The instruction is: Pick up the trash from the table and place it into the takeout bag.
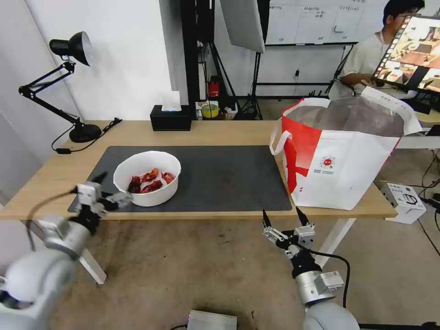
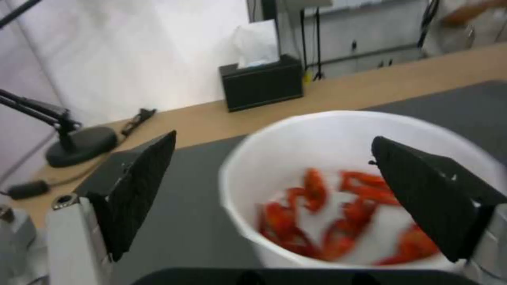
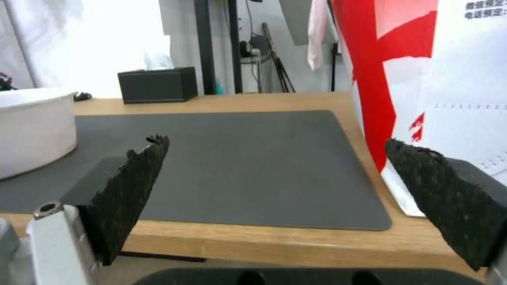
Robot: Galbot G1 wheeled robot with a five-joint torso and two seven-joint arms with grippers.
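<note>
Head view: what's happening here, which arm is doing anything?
The left claw is open at the near-left rim of the white round bowl of red crayfish shells, which sits on the dark grey mat of the light-wood table; it has not gripped it. The right claw hangs open just off the table's front edge, near the large white takeout bag with red side panels, which stands open at the right end.

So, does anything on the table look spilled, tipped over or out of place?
Nothing stands out. The white bowl sits upright on the grey mat with the red shells inside it. The takeout bag stands open at the table's right end, and the black tissue box stands at the back edge.
</note>
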